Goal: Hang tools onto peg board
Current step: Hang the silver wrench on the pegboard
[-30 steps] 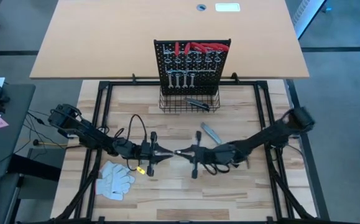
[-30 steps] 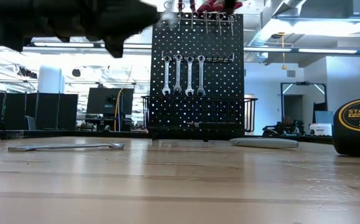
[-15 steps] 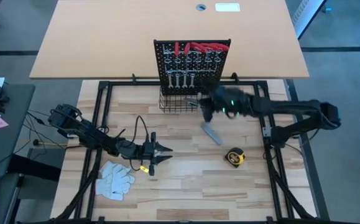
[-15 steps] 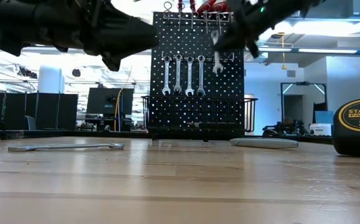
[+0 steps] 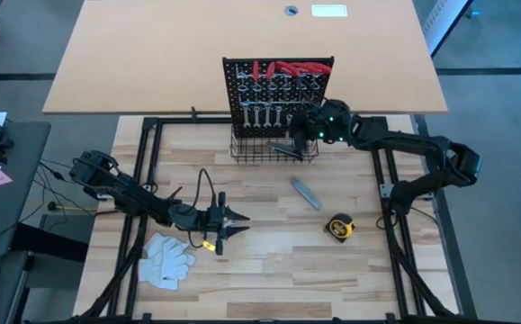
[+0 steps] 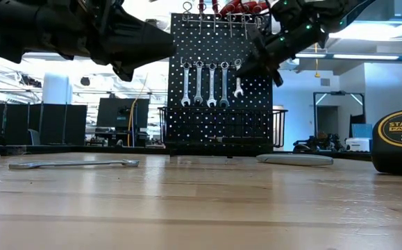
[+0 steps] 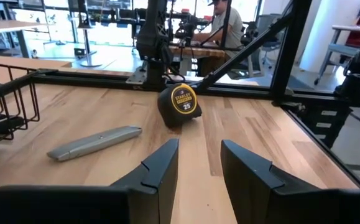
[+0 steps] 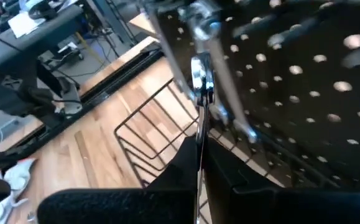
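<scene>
Right gripper (image 6: 246, 67) pinches a slim silver wrench (image 6: 238, 78) against the perforated black board (image 6: 219, 114), beside four hung wrenches. Left gripper (image 5: 240, 219), parted, holds nothing.

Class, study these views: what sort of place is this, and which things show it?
Probably a robotics lab or workshop: a wooden workbench with a peg board of wrenches, a tape measure, and desks with monitors behind.
</scene>
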Tool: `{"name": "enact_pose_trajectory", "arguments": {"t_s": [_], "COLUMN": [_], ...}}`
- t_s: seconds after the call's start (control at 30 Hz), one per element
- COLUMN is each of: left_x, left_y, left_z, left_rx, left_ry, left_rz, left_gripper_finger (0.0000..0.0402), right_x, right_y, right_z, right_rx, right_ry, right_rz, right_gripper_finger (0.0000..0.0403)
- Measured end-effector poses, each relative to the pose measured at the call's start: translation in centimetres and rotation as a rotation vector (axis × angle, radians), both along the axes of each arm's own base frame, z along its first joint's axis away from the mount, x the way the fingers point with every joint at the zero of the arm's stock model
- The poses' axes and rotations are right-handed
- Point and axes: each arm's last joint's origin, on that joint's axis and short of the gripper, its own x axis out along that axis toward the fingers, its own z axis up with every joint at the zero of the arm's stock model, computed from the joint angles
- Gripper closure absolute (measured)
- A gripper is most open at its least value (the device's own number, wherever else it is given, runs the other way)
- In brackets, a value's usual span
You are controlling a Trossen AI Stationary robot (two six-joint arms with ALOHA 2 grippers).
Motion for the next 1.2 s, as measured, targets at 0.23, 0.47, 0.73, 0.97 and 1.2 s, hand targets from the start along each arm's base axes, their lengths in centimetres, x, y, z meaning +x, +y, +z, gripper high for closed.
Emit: {"name": "enact_pose_trajectory", "arguments": {"t_s": [0.23, 0.47, 0.73, 0.97, 1.2], "left_x": [0.0, 0.0, 0.0, 0.0, 0.0], "left_y": [0.0, 0.0, 0.0, 0.0, 0.0], "left_z": [0.0, 0.0, 0.0, 0.0, 0.0], "left_rx": [0.0, -0.001, -0.001, -0.001, -0.002], "left_ry": [0.002, 0.002, 0.005, 0.005, 0.005], "left_rz": [0.0, 0.0, 0.001, 0.002, 0.003], "left_gripper_finger": [0.0283, 0.0283, 0.0283, 0.0283, 0.0283], "right_x": [-0.5, -0.2, -0.5, -0.6, -0.1], "right_y": [-0.8, -0.8, -1.2, -1.3, -1.8], "right_z": [0.1, 0.8, 0.8, 0.6, -0.5], "right_rx": [0.024, -0.003, 0.03, 0.061, 0.086], "right_ry": [-0.016, -0.095, -0.102, -0.096, -0.08], "right_rz": [-0.04, 0.008, -0.014, -0.029, -0.046], "right_gripper_finger": [0.039, 0.039, 0.0389, 0.0389, 0.0388]}}
